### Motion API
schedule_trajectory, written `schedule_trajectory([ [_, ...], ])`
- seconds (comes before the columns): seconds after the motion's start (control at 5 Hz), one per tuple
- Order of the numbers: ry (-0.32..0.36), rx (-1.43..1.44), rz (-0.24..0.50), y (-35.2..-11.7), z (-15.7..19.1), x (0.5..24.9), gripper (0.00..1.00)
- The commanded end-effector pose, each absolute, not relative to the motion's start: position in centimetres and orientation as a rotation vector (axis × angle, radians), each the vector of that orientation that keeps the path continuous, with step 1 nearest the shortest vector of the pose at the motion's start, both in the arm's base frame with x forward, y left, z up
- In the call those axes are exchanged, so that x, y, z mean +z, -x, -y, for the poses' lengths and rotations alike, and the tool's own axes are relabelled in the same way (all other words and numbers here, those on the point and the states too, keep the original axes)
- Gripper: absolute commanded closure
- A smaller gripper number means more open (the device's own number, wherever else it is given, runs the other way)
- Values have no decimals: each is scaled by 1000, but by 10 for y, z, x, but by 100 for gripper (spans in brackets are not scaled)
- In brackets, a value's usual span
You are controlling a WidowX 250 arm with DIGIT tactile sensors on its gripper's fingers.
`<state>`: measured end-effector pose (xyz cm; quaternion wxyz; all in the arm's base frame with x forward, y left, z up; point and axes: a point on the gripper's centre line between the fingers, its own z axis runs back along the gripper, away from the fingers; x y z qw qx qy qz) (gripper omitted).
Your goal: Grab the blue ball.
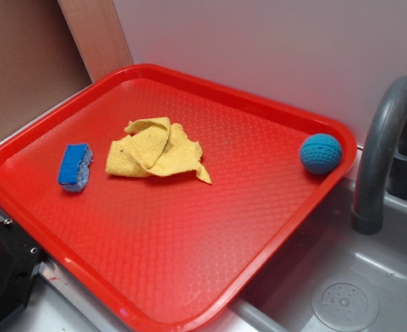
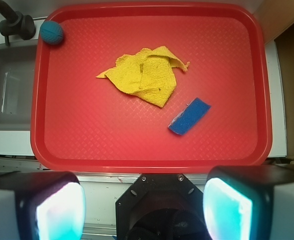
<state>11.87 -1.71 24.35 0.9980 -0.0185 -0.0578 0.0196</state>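
While the gripper (image 2: 144, 200) hangs off the near edge of the red plastic tray (image 2: 151, 162), fingers (image 2: 54, 210) spread and empty, the small teal-blue dimpled ball (image 2: 52, 32) sits in the tray's far-left corner.

From the wrist view the ball lies well ahead and left, beside the grey faucet (image 2: 9, 22); crumpled yellow cloth (image 2: 147, 75) and blue rectangular sponge (image 2: 189, 116) lie right of that line. Round: no long axis, no heading.

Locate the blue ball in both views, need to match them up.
Exterior: blue ball at the right, in the far right corner of the red tray, beside the grey faucet.
Wrist: same ball at top left, in the tray's corner next to the faucet.
Shared landmark: the yellow cloth near the tray's middle.
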Motion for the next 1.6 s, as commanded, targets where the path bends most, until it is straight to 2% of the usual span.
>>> schedule_trajectory([
  [0.0,37,39,116,-119,17,243,0],
  [0.2,15,-213,140,-144,12,241,0],
  [0.4,-27,-464,213,-169,11,238,0],
  [0.6,-30,-714,270,-196,23,224,0],
  [0.8,24,-959,318,-223,40,210,0],
  [1.0,22,-1088,343,-248,64,192,0],
  [1.2,120,-1216,372,-283,88,164,0],
  [1.4,184,-1274,364,-297,118,137,0],
])
